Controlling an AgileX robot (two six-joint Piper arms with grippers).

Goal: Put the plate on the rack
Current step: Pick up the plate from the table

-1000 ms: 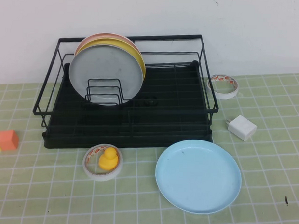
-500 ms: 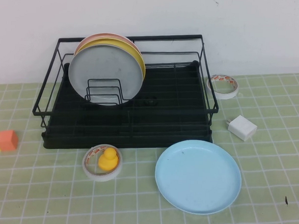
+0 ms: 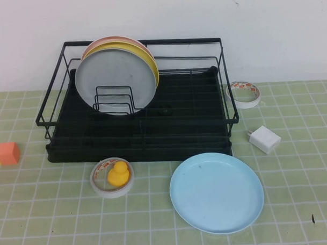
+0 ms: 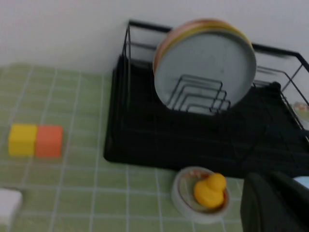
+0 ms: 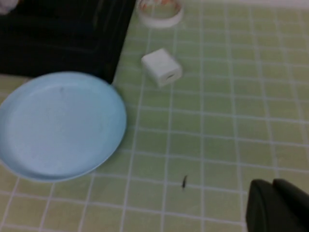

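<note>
- Nothing has moved since the earlier frames: the plate, the rack and the small items on the tabletop [image 3: 290, 175] lie where they lay a second ago, and neither arm has come into the high view.
- The plate [image 3: 216, 192] lies flat on the tabletop, just in front of the rack's [image 3: 152, 133] near right corner, its rim up against the rack base.
- The left claw [image 4: 277, 203] shows only as a dark blurred shape at the edge of its wrist view; its fingers are together. It grips nothing that can be seen.
- Just beside the left claw sits a tape ring [image 4: 200, 193] with a yellow duck [image 4: 210, 190] inside it; beyond that stands the rack, with a grey plate [image 4: 205, 72] upright in the dividers and yellow and pink plates behind it.
- Well off from the left claw lie a yellow and orange block [image 4: 35, 140] and a white object [image 4: 8, 204] at the frame edge.
- The right claw [image 5: 280, 205] is likewise a dark shape at the edge of its view; its fingers are together. It hovers over bare tabletop, well apart from the plate.
- Beyond the right claw lie a white charger [image 5: 161, 66] and, farther on, a second tape ring [image 5: 159, 10] near the rack's corner.
</note>
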